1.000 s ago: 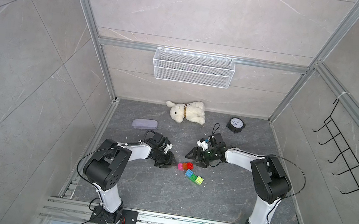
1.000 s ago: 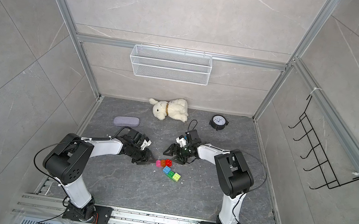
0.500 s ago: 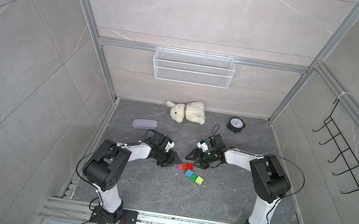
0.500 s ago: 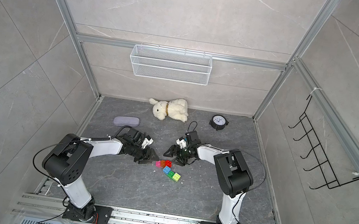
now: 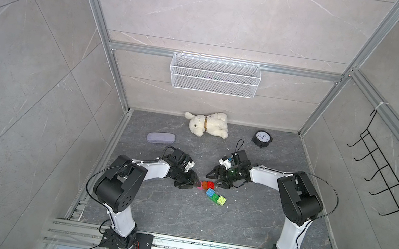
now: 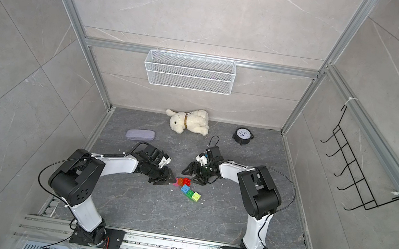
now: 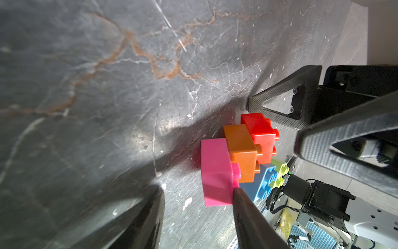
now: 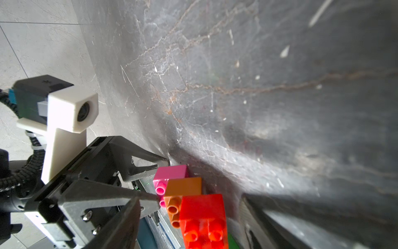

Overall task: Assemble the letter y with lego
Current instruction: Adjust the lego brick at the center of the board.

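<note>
— Where is the letter y point(image 5: 210, 192) seen?
— Flat on the counter point(image 5: 179, 216), between both arms. The pink brick point(image 7: 215, 172), orange brick point(image 7: 241, 148) and red brick point(image 7: 258, 133) are stepped as a stem, presumably for pressing together.
— And the end effectors?
— The left end effector point(image 5: 192, 183) is parted, one finger point(image 7: 245, 215) laid against the pink brick. The right end effector point(image 5: 215, 181) is spread wide beside the red brick, likely as a backstop. Nothing is gripped.
</note>
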Controlling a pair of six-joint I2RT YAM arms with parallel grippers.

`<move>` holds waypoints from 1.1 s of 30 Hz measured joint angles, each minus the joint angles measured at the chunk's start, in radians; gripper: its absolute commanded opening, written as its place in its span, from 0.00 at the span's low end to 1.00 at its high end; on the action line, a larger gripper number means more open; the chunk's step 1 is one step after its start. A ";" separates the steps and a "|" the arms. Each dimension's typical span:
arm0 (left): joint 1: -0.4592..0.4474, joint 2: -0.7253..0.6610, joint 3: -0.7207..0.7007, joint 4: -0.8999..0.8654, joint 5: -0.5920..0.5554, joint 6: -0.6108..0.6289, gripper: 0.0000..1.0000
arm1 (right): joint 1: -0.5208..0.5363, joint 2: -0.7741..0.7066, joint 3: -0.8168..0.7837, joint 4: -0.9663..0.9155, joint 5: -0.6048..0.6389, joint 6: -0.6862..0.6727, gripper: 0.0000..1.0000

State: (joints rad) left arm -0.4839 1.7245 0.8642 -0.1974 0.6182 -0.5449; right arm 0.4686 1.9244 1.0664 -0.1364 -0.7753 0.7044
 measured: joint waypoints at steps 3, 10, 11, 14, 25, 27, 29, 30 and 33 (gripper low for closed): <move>0.000 0.000 0.000 0.000 -0.003 0.000 0.53 | 0.000 -0.001 -0.003 0.005 0.000 0.000 0.76; 0.002 0.000 0.000 0.001 -0.006 0.000 0.52 | 0.000 -0.010 -0.016 0.013 0.000 0.000 0.76; 0.002 0.000 0.000 0.001 -0.006 0.000 0.52 | 0.000 -0.014 -0.021 0.014 0.000 0.000 0.76; 0.002 0.000 0.000 0.001 -0.006 0.000 0.51 | 0.000 -0.023 -0.032 0.014 0.000 0.000 0.76; 0.007 0.000 -0.005 0.001 -0.015 0.000 0.50 | 0.000 -0.047 -0.075 0.048 -0.013 0.045 0.76; 0.007 0.000 -0.005 0.001 -0.015 0.000 0.50 | 0.000 -0.047 -0.077 0.055 -0.018 0.059 0.76; 0.007 0.000 -0.005 0.001 -0.016 0.000 0.50 | 0.000 -0.048 -0.082 0.063 -0.022 0.068 0.76; 0.007 0.000 -0.005 0.001 -0.016 0.000 0.50 | 0.000 -0.049 -0.084 0.065 -0.023 0.072 0.75; 0.007 0.000 -0.005 0.001 -0.016 0.000 0.50 | 0.000 -0.056 -0.088 0.067 -0.027 0.087 0.75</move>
State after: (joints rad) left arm -0.4770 1.7245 0.8593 -0.1963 0.6025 -0.5449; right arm 0.4690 1.8687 0.9787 -0.0696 -0.8024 0.7910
